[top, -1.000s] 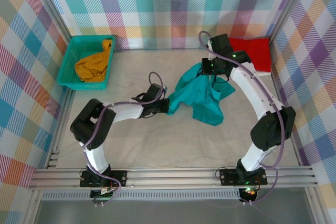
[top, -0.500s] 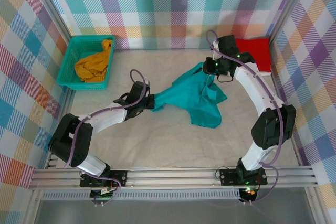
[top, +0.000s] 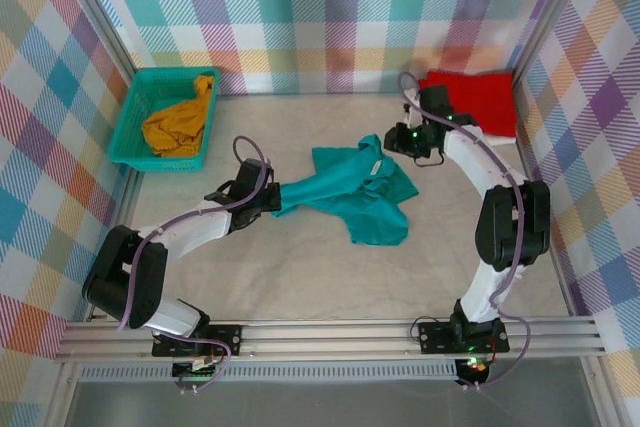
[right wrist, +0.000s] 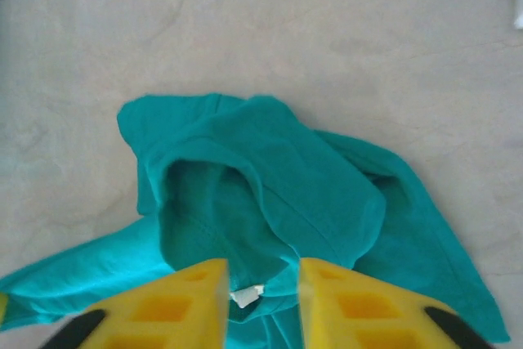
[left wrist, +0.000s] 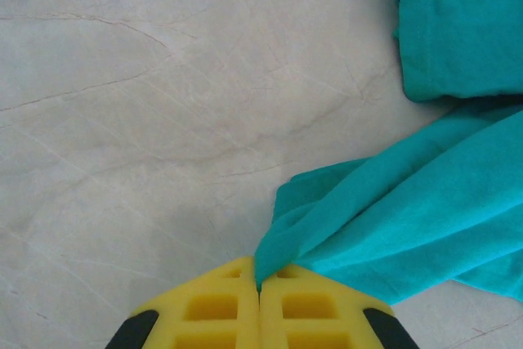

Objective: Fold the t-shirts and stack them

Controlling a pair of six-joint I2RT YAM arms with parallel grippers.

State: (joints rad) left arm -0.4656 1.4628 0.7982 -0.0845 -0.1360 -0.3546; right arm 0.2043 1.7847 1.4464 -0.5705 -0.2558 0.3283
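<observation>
Near the middle of the desk (top: 300,277) lies the limp, light teal t-shirt (top: 360,202), one corner clamped by the left end effector (left wrist: 260,282), the right end effector (right wrist: 261,284) parted over its collar, and the shoulders or hem look the surest holds.

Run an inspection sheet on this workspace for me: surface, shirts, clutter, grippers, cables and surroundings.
Surface: pale marbled tabletop, no stains seen.
Job's things: crumpled teal cloth t-shirt mid-table, unfolded; red cloth t-shirt lying in the far right corner; mustard-yellow cloth t-shirt bunched in the basket.
Clutter: teal plastic mesh basket at the far left.
Grippers: left gripper, jaws pinched shut on an edge of the teal shirt; right gripper, jaws apart over the teal shirt, gripping nothing.
Cables: purple cables loop along both arms.
Surroundings: pastel checked walls on three sides; aluminium rail at the near edge.
</observation>
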